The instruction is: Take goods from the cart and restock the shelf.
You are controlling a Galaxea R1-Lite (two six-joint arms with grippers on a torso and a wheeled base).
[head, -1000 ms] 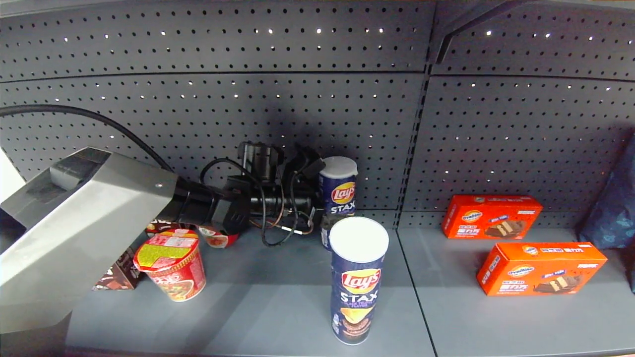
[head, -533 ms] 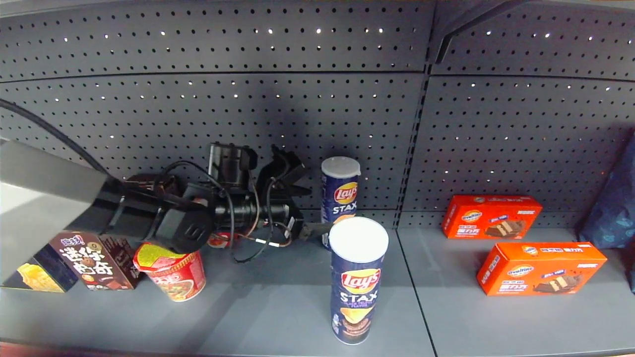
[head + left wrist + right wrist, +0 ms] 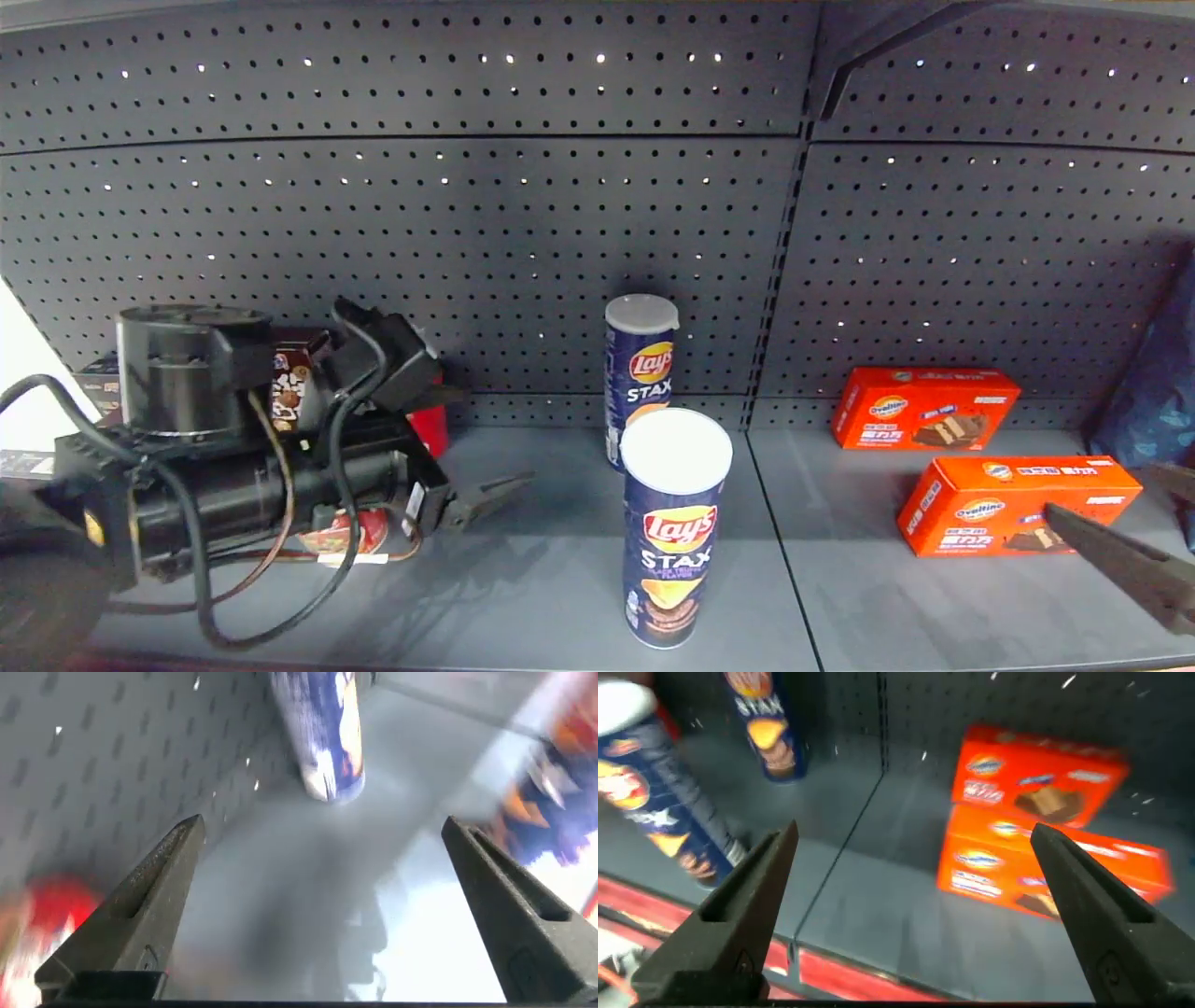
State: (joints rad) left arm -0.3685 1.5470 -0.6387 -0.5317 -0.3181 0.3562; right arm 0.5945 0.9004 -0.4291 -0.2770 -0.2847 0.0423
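The left gripper (image 3: 322, 905) hung empty, jaws spread wide, low over the shelf (image 3: 551, 579) to the left of the cans. The right gripper (image 3: 915, 859), also agape and empty, was cut off at the head view's edge, one finger covering a corner of the near orange box (image 3: 1013, 504). The left arm hid most of a red cup (image 3: 347, 534) and a brown box (image 3: 291, 390). The rear can (image 3: 640, 373) and the front can (image 3: 674, 537) stood upright mid-shelf, long axes vertical, lids up.
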